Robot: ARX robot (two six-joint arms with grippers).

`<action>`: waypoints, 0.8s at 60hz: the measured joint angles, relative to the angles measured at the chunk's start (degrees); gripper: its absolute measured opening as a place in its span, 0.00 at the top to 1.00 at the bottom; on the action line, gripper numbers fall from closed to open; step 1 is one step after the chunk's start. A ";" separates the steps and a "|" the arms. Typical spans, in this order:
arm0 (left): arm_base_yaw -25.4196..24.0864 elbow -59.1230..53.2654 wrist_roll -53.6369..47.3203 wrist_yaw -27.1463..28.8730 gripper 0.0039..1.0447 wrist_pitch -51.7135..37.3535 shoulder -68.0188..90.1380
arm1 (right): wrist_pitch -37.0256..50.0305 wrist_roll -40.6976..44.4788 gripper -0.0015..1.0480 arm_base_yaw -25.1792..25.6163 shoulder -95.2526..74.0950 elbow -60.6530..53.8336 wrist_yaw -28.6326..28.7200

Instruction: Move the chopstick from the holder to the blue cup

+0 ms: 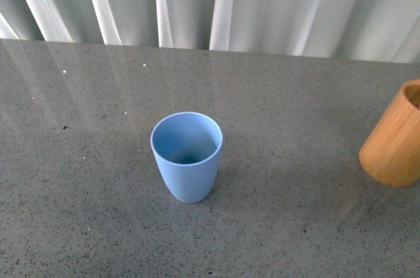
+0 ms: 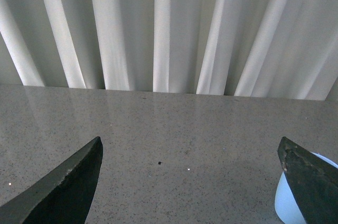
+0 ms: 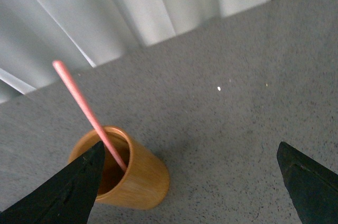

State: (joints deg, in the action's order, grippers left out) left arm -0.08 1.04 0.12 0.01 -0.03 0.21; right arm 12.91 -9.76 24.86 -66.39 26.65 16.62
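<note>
The light blue cup [image 1: 188, 155] stands upright and empty near the middle of the grey table in the front view. The orange-tan holder [image 1: 396, 138] is cut off by the right edge there. In the right wrist view the holder [image 3: 138, 178] holds one pink chopstick [image 3: 87, 110] leaning out of its mouth. My right gripper [image 3: 190, 155] is open, one finger beside the holder's rim, nothing between the fingers. My left gripper [image 2: 190, 150] is open over bare table, with the blue cup [image 2: 288, 203] just behind one finger. Neither arm shows in the front view.
White pleated curtains [image 1: 216, 2] hang behind the table's far edge [image 1: 210, 50]. The speckled grey tabletop [image 1: 295, 114] stretches between cup and holder.
</note>
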 joint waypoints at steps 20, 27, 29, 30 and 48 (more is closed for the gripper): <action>0.00 0.00 0.00 0.02 0.06 0.00 0.00 | -0.35 4.13 0.10 -8.02 -10.71 4.48 0.90; 0.00 0.00 0.00 0.00 0.06 0.00 0.00 | -1.68 6.97 0.10 -10.95 -11.23 6.36 2.93; 0.00 0.00 0.00 0.00 0.06 0.00 0.00 | -1.66 7.39 0.10 -11.41 -11.32 6.93 3.08; 0.00 0.00 0.00 0.00 0.06 0.00 0.00 | -1.73 7.67 0.10 -11.63 -11.43 7.34 3.28; 0.00 0.00 0.00 0.00 0.06 0.00 0.00 | -4.26 10.32 0.10 -11.61 -15.19 13.38 5.92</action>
State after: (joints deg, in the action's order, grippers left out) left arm -0.08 1.04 0.12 0.01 -0.03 0.21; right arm 8.64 0.56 13.26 -81.58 40.03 22.55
